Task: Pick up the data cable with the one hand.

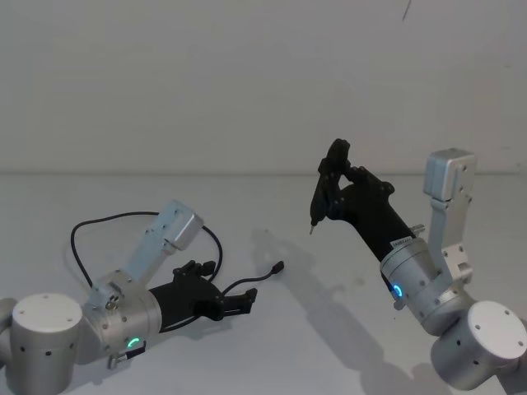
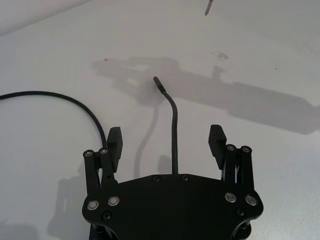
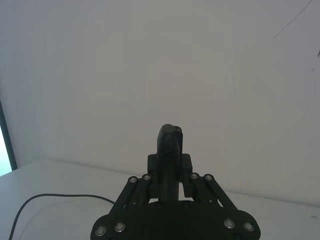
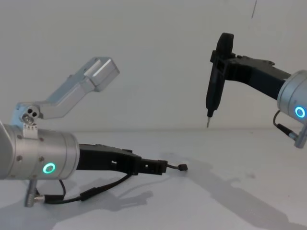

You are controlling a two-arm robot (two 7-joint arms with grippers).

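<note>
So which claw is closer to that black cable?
Left. The open left gripper straddles the data cable; the right gripper hangs raised, well away, holding a black pen-like tool.

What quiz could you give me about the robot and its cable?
1. True or false: the left pincer is open, with the data cable running between its fingers.
2. Pick one: what does the raised right pincer hold? A) a black pen-shaped tool B) a red ball C) nothing.
3. Short answer: which pincer is lower, close to the table?

Key: 1 true; 2 A; 3 the left pincer.
</note>
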